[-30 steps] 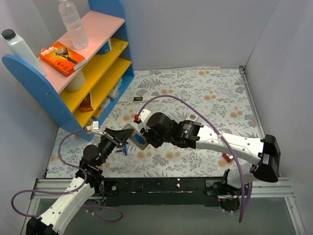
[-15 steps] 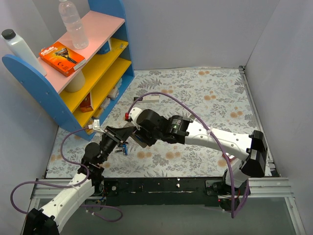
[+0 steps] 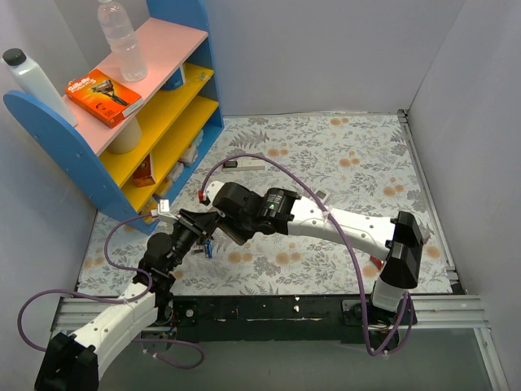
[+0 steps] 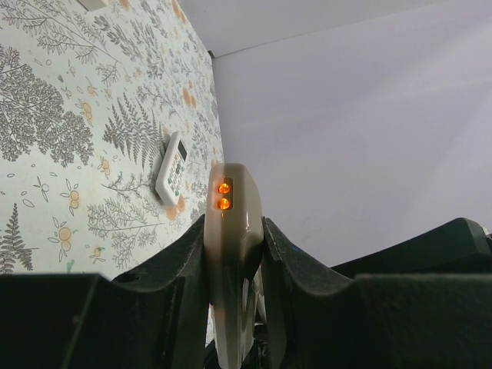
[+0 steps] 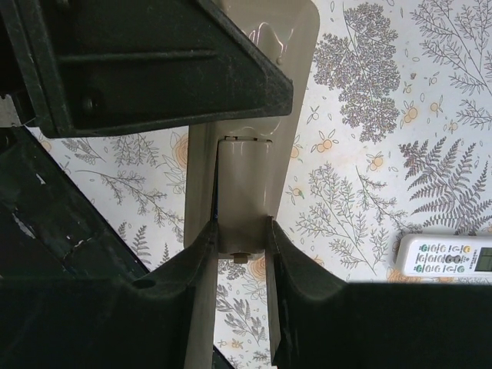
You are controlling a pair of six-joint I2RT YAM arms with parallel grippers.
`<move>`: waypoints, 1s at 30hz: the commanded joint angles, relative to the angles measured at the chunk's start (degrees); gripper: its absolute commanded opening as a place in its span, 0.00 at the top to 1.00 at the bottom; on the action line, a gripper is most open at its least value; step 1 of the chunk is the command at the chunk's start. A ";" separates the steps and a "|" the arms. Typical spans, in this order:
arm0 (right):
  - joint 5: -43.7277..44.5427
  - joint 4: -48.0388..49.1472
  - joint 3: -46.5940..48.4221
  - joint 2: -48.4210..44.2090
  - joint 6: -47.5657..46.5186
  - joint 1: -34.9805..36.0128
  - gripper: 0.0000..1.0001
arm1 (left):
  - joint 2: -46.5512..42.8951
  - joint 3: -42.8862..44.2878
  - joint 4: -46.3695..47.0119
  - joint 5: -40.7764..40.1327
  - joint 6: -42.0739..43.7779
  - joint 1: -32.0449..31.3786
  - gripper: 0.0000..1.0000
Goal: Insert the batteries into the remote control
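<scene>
My left gripper [image 3: 195, 230] is shut on the remote control [image 4: 231, 254], a beige-white body seen edge-on in the left wrist view with two orange lights at its tip. My right gripper [image 3: 221, 226] meets it from the right. In the right wrist view its fingers [image 5: 201, 254] are shut on a beige panel [image 5: 244, 192] on the remote's back, which looks like the battery cover, with a thin blue line beside it. The remote's body [image 5: 288, 38] runs up past the left gripper's black fingers. A small blue battery [image 3: 209, 248] lies on the mat just below both grippers.
A slim white remote with a greenish screen [image 5: 448, 257] lies on the floral mat; it also shows in the left wrist view [image 4: 171, 167]. A white bar with a black end [image 3: 243, 163] lies further back. The blue shelf unit [image 3: 122, 122] stands at left. A red item [image 3: 378, 262] is by the right arm.
My right arm has swung left, and its gripper has closed in over the remote where a blue patch showed a second ago. The left gripper holds the remote in the same place.
</scene>
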 commanded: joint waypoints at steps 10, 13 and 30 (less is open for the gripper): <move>-1.93 -6.60 7.11 5.43 1.66 -1.23 0.80 | -2.62 -10.28 6.57 1.58 -1.81 -0.07 1.00; -3.16 -6.42 7.55 5.43 2.72 -2.29 0.79 | -2.80 -11.07 7.88 1.93 -3.04 -0.15 1.00; -3.51 -5.45 9.93 7.02 1.85 -2.73 0.72 | -0.08 -11.42 10.97 2.10 -6.03 -2.26 1.00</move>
